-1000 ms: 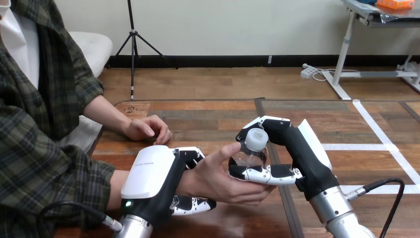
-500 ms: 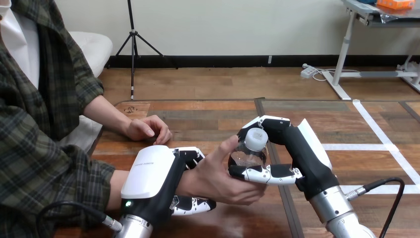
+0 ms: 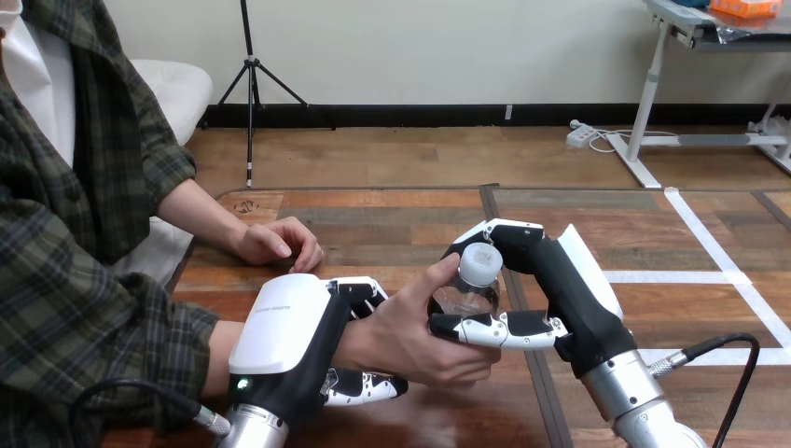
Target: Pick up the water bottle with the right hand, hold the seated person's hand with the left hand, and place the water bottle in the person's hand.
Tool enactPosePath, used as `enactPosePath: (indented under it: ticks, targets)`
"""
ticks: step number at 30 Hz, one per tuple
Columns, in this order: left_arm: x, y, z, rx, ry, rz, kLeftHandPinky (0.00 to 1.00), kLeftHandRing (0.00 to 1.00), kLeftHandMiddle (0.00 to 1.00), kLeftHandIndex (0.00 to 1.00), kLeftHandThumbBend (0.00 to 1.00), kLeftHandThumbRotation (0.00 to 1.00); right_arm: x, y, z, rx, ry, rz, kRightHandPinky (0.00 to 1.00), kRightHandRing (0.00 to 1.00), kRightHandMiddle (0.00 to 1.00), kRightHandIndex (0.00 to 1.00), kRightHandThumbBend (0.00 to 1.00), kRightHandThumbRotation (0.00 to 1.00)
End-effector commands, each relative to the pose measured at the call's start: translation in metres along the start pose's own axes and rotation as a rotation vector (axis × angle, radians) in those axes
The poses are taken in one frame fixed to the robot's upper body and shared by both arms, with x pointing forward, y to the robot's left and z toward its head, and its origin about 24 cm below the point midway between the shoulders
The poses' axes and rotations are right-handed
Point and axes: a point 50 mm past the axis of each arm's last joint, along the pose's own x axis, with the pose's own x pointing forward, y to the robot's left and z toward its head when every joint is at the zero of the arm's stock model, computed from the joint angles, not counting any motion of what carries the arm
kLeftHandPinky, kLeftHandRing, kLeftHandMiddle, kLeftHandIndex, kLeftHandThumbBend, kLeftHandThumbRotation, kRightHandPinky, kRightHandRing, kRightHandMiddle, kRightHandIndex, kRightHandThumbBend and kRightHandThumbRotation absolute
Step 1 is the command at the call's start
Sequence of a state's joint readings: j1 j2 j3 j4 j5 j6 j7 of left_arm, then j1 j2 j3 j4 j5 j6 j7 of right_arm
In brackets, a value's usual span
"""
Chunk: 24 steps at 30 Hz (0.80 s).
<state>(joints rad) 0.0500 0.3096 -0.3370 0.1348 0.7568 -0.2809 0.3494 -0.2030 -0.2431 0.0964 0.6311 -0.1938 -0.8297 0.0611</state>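
One water bottle (image 3: pixel 468 287), gripped in right robot hand (image 3: pixel 558 280)

Wooden table (image 3: pixel 392 219): planks in mixed browns w/ 1 dark seam running front to back near the middle. White tape lines (image 3: pixel 718 252) are stuck on its right part. The person's free hand (image 3: pixel 277 243) rests on it at left, fingers curled.

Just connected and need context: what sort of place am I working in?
Probably a test or demo station: a wooden table marked with white tape lines, and a seated person's hand at the water bottle that the right hand holds.
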Motion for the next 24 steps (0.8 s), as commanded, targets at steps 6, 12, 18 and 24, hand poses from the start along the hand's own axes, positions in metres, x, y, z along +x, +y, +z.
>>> enactPosePath:
  ticks: [6,12,18,24]
  targets:
    - [0.0131,0.0076,0.0123,-0.014,-0.064,0.053,0.40,0.43,0.46,0.46,0.81,0.00,0.0143,-0.0172,0.0197,-0.011,-0.118,-0.068,0.42,0.44,0.48,0.50,0.70,0.00]
    - [0.0132,0.0074,0.0123,-0.013,-0.065,0.054,0.40,0.43,0.45,0.46,0.81,0.00,0.0140,-0.0173,0.0203,-0.010,-0.121,-0.068,0.43,0.44,0.48,0.50,0.71,0.00]
    - [0.0132,0.0072,0.0123,-0.011,-0.065,0.054,0.40,0.43,0.45,0.46,0.81,0.00,0.0138,-0.0174,0.0211,-0.011,-0.123,-0.065,0.43,0.44,0.48,0.50,0.71,0.00]
    - [0.0132,0.0073,0.0124,-0.009,-0.066,0.055,0.40,0.43,0.45,0.46,0.81,0.00,0.0138,-0.0173,0.0219,-0.009,-0.124,-0.065,0.43,0.44,0.48,0.50,0.70,0.00]
